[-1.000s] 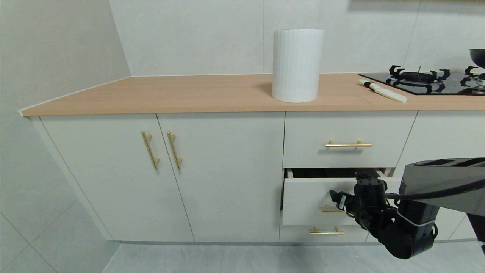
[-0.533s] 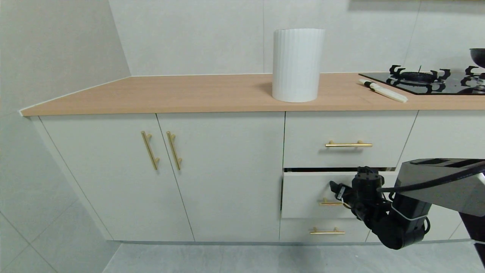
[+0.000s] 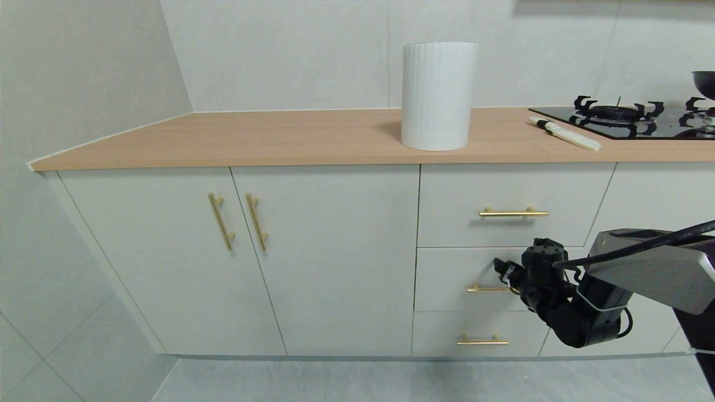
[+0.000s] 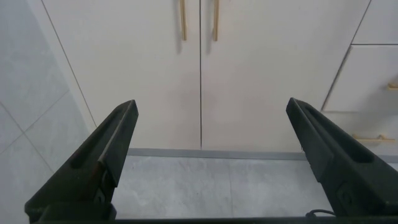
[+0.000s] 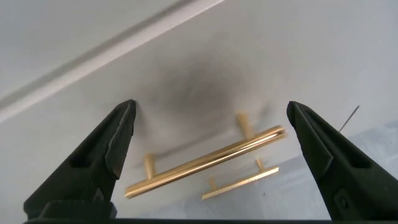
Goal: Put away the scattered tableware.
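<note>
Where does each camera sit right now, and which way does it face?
Head view: on the head, facing forward and down at the counter and cabinet doors; the right arm and right gripper show low on the right.
Left wrist view: low, facing those doors and the floor; the open left gripper frames them.
Right wrist view: close against the middle drawer handle, the open right gripper framing it.
Shared: head and right wrist views show that handle; head and left wrist views, the doors.
</note>
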You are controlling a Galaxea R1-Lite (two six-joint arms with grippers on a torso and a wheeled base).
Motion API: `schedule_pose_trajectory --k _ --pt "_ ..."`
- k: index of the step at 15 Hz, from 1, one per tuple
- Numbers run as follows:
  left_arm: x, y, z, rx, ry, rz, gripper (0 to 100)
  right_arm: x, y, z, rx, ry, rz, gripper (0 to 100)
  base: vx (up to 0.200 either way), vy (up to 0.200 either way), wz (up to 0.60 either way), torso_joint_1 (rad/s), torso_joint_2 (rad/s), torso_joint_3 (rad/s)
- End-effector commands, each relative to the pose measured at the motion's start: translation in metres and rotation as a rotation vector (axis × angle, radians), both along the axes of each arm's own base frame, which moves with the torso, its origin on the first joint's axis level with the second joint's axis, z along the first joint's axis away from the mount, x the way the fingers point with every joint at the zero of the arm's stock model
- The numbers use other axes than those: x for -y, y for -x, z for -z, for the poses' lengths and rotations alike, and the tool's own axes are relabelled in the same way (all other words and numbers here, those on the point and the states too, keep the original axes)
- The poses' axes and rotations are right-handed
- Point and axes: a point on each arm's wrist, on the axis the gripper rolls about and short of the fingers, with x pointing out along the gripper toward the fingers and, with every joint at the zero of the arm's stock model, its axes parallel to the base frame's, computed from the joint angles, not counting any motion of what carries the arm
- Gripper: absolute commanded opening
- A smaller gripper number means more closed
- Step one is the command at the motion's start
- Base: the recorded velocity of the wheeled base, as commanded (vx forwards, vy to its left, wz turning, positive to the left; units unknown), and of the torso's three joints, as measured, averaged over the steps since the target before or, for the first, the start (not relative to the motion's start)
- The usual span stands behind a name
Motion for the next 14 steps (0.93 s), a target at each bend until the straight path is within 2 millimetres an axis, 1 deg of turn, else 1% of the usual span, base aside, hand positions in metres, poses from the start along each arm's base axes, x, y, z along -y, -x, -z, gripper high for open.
schedule_pose_trajectory --k 1,5,6,7,8,10,11,12,13,14 --pt "0.000 0.000 0.000 0.000 0.000 -0.001 100 0.004 -0.008 -0.004 0.020 -0.015 0.018 100 0.000 0.000 0.00 0.000 0.00 0.000" --pt "0.000 0.000 0.000 0.000 0.000 -0.001 100 0.005 -0.010 -0.008 0.010 -0.041 0.031 100 0.000 0.000 0.00 0.000 0.00 0.000" --pt "0.000 0.000 0.000 0.000 0.000 -0.001 100 0.005 -0.008 -0.011 0.011 -0.041 0.030 100 0.000 0.000 0.00 0.000 0.00 0.000" --pt "0.000 0.000 0.000 0.000 0.000 -0.001 100 0.006 0.000 -0.018 0.004 -0.040 0.030 100 0.000 0.000 0.00 0.000 0.00 0.000" --pt "0.000 0.000 0.000 0.000 0.000 -0.001 100 0.006 0.014 -0.027 -0.012 -0.040 0.010 100 0.000 0.000 0.00 0.000 0.00 0.000" --pt "0.000 0.000 0.000 0.000 0.000 -0.001 100 -0.002 0.049 -0.065 0.008 -0.033 -0.043 100 0.000 0.000 0.00 0.000 0.00 0.000" --pt "0.000 0.000 0.000 0.000 0.000 -0.001 100 -0.003 0.070 -0.087 0.033 -0.009 -0.068 100 0.000 0.000 0.00 0.000 0.00 0.000" --pt "0.000 0.000 0.000 0.000 0.000 -0.001 100 -0.001 0.083 -0.101 0.052 0.008 -0.080 100 0.000 0.000 0.00 0.000 0.00 0.000" --pt "0.000 0.000 0.000 0.000 0.000 -0.001 100 0.003 0.113 -0.135 0.119 0.036 -0.099 100 0.000 0.000 0.00 0.000 0.00 0.000" --pt "0.000 0.000 0.000 0.000 0.000 -0.001 100 0.005 0.132 -0.151 0.154 0.058 -0.109 100 0.000 0.000 0.00 0.000 0.00 0.000"
